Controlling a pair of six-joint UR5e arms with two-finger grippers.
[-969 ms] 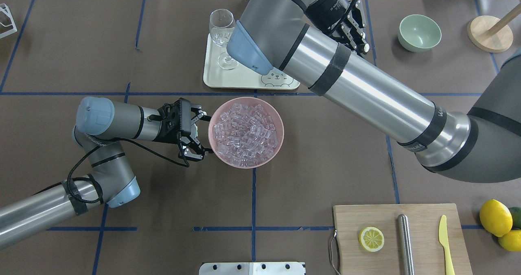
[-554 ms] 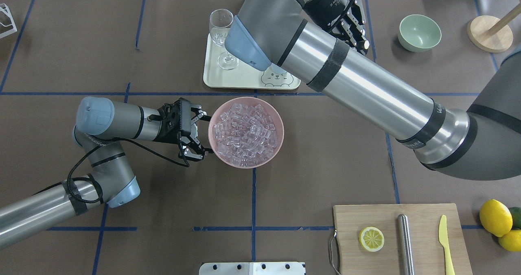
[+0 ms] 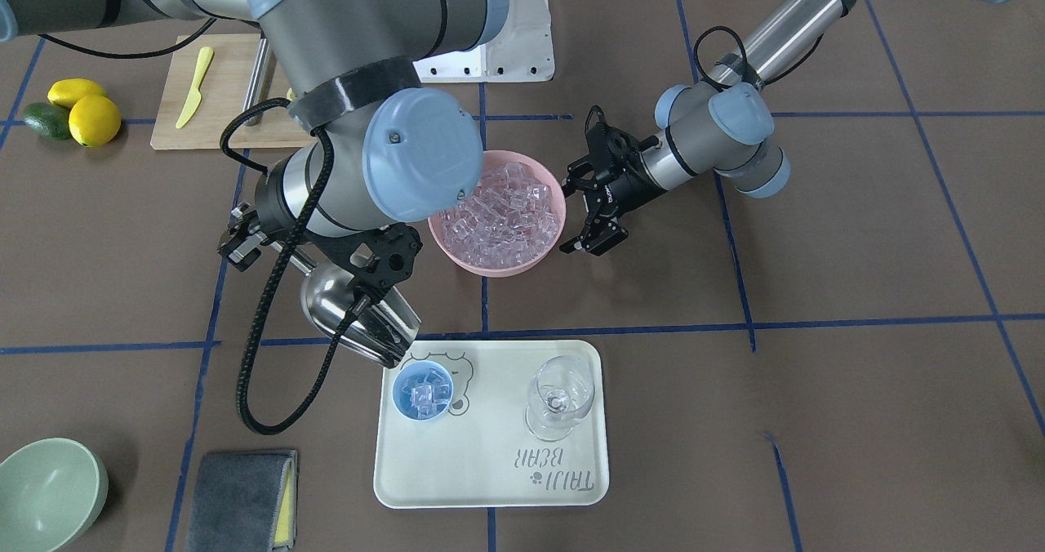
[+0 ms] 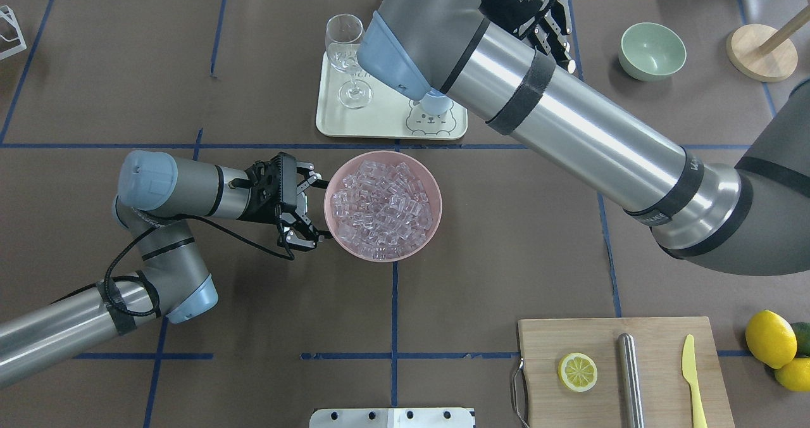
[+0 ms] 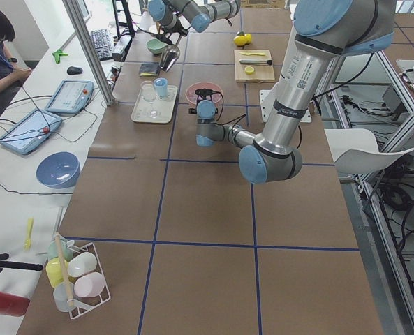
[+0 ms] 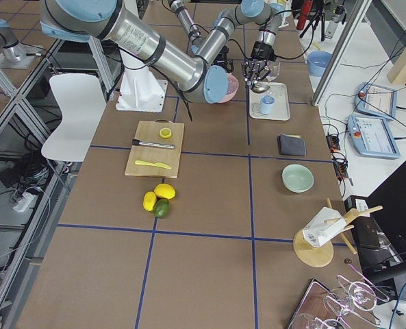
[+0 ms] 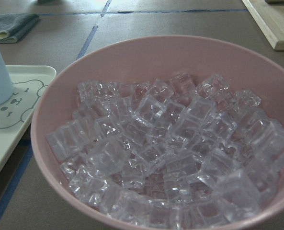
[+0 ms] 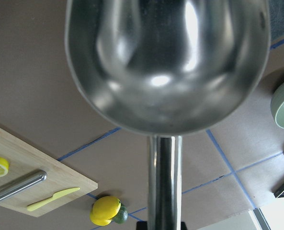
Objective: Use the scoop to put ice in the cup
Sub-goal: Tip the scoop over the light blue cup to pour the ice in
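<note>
1. Right gripper: clamped on the handle of the scoop. On the right wrist cam I see the handle run straight back toward the camera.
2. Scoop: held off the table, tipped mouth-down. In the front-facing view its lip is at 10 o'clock of the cup, just beside the rim and over a corner of the tray. Whether it touches the cup, I can't tell. The trough interior reads as bare polished steel.
3. Cup: upright on the tray, at 10 o'clock from tray centre in the front-facing view. A few clear cubes lie inside it.
4. Ice: the bulk is heaped in the pink bowl, which sits on the table at the tray's 12 o'clock in the front-facing view. The left wrist cam looks straight into that heap, with the cup at its left edge.
5. Left gripper: jaws spread wide, gripping nothing. In the overhead view it sits at the bowl's 9 o'clock, low, with fingertips right by the rim. Whether they touch it, I can't tell.
6. Stemmed glass: upright on the tray, at 3 o'clock of the cup and apart from it.
7. Rest, front-facing view: the cutting board is at 10 o'clock of the bowl, with a yellow knife on it. The lemons are at the board's 9 o'clock. A grey cloth is at the tray's 8 o'clock, and the pale green bowl is further out the same way.
</note>
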